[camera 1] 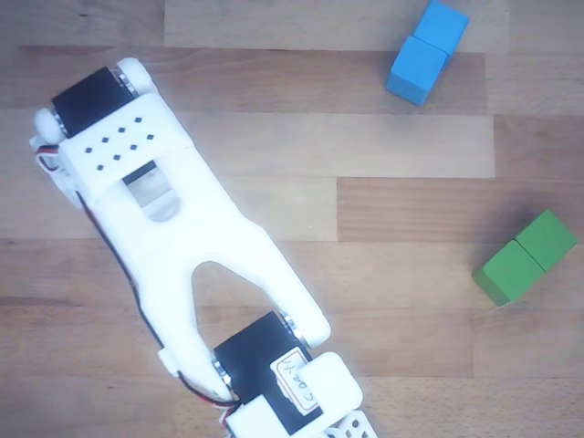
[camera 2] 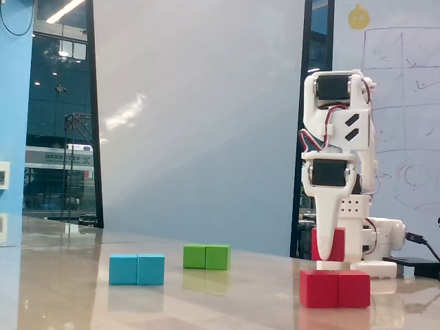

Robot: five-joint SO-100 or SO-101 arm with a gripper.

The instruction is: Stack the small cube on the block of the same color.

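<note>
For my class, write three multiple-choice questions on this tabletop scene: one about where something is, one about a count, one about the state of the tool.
1. In the fixed view, where is the small red cube?
A. On the blue block
B. Just above the red block
C. Lying beside the green block

2. How many two-cube blocks lie on the table in the fixed view?
A. Two
B. Three
C. Five

3. What is the tool doing?
A. Hanging empty
B. Gripping the green block
C. Holding the small red cube

Answers: 1 B, the cube hangs over the red block, whether touching cannot be told. 2 B, blue block, green block and red. 3 C, the cube sits between its fingers.
</note>
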